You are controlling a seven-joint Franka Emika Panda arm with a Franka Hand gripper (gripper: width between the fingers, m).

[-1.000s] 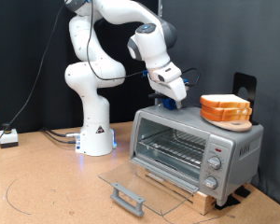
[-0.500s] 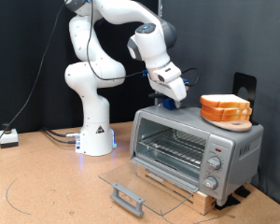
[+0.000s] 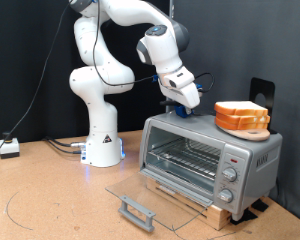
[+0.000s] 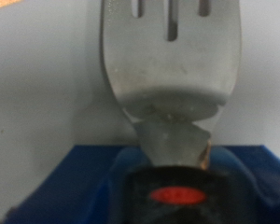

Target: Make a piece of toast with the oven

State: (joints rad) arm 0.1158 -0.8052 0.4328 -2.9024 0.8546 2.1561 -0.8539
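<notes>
Our gripper (image 3: 187,108) hangs just above the oven's top, near its rear edge toward the exterior view's left; in the wrist view it is clamped on a metal spatula (image 4: 171,70), whose black handle with a red oval mark sits between blue fingers (image 4: 61,182) while the slotted blade reaches out over a pale grey surface. From the exterior view alone we cannot tell whether the blade touches the oven's top.

At about three o'clock from the gripper, a stack of bread slices lies on a round orange plate (image 3: 240,125) on the oven's roof, toward the exterior view's right — pale face up, tan crust showing at its edge.

Below, the oven (image 3: 248,160) stands on a wooden board (image 3: 190,198); its glass door (image 3: 140,192) is dropped flat, the grey bar handle (image 3: 136,212) pointing toward seven o'clock; the wire rack (image 3: 185,160) inside shows bare. Two round knobs (image 3: 230,173) run down its front panel at the right.

At nine o'clock from the oven, the arm's white base (image 3: 102,145) stands on the brown table (image 3: 40,200).
</notes>
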